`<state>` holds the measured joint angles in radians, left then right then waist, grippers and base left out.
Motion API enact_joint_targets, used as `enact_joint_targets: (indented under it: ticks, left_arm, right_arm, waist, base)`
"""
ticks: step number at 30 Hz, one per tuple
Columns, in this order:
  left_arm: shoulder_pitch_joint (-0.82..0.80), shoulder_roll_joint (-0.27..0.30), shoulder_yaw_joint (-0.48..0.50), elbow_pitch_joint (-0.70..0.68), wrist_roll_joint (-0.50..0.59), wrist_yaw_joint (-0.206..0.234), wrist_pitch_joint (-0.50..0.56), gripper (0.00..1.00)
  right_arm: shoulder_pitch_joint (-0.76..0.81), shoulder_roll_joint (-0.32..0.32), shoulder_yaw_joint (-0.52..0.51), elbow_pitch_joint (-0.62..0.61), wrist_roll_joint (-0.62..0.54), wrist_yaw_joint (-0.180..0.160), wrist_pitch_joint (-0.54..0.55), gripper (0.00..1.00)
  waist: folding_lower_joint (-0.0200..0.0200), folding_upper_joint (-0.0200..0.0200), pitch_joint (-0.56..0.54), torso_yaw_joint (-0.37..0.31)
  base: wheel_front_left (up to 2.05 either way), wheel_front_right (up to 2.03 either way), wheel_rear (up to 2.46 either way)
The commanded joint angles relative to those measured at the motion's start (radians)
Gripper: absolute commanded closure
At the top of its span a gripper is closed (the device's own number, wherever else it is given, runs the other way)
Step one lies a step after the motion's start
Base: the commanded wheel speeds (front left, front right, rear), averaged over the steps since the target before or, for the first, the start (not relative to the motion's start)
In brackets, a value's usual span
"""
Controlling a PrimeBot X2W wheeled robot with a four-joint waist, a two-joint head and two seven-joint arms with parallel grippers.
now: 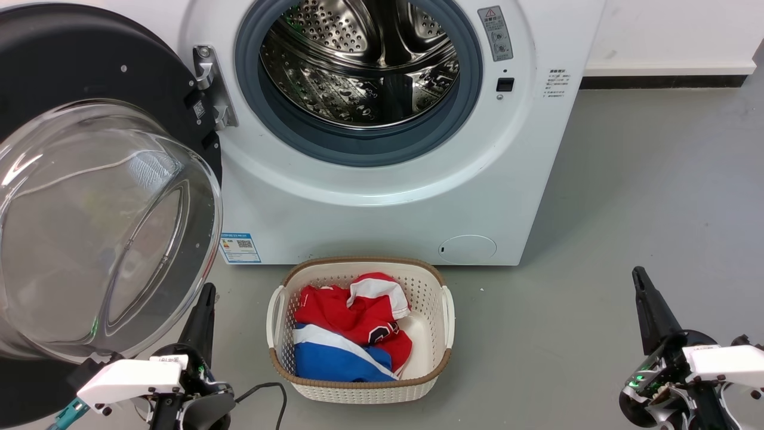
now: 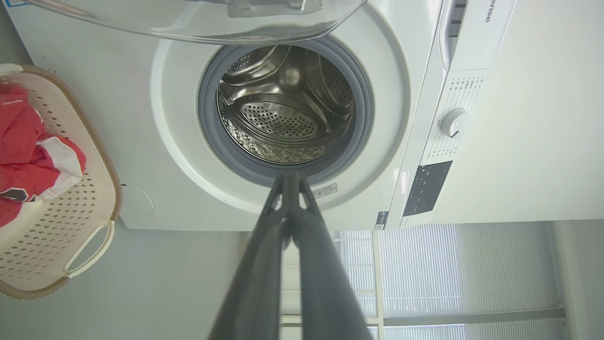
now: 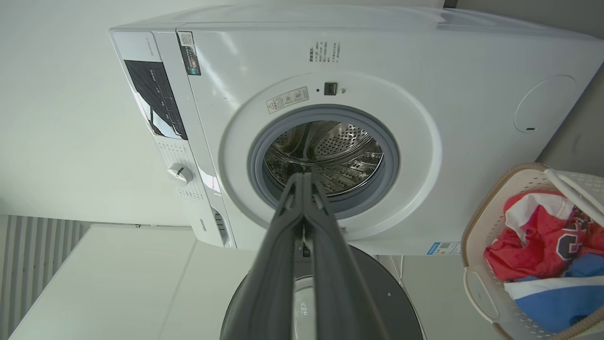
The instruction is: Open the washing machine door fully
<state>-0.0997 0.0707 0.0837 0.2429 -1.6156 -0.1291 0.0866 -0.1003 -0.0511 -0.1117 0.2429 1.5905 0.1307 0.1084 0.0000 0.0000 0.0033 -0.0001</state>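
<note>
**Head view.** The washing machine door [image 1: 101, 215] stands swung out to the left of the washing machine [image 1: 382, 197]. It hangs on its metal hinge [image 1: 209, 83] just left of the drum [image 1: 358, 65], whose opening is wholly uncovered. The left pincer [image 1: 206, 294] sits near and low, its dark fingers clenched on nothing, the tip just beside the lower rim of the glass bowl; whether it touches I cannot tell. The right pincer [image 1: 638, 276] is well apart at the near right, over bare floor [image 1: 597, 227], likewise clenched and empty. A basket [image 1: 358, 391] of red and blue clothes [image 1: 352, 322] sits on the floor between them, against the machine's foot.

**Left wrist view.** The two fingers meet at their tips and hold nothing. The bowl's rim crosses one edge of the picture, close beside the arm.

**Right wrist view.** The fingers are pressed together, aimed at the drum. The door's black ring lies beyond them on the hinge side.

**The step.** I judge the door almost or wholly open, so any push left is short. It is best made with the closed left fingers on the black ring, far from the hinge, not on the glass. The push should follow the arc about the hinge and ease off once the hinge resists. The arm should also stay away from the basket.

**Pointing.** The door is round, so it has no long axis. Its face stands upright, and its bowl bulges to the right and towards the near side. It turns about an upright line at the hinge.
</note>
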Motion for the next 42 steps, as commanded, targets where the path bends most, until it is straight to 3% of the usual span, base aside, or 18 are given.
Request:
enact_joint_targets:
  ticks: [1,42]
  left_arm:
    - [-0.011,-0.001,0.006,0.003,-0.023,-0.003,0.009,1.0]
    - [-0.012,-0.008,0.016,0.003,-0.007,-0.003,0.017,1.0]
  right_arm:
    - [-0.014,-0.001,-0.002,0.003,0.028,0.0,0.008,1.0]
    - [-0.013,0.0,-0.003,0.003,0.024,0.0,0.008,1.0]
  waist:
    - [0.0,0.0,0.0,0.0]
    - [0.0,0.0,0.0,0.0]
  base:
    - [0.0,0.0,0.0]
    - [0.0,0.0,0.0]
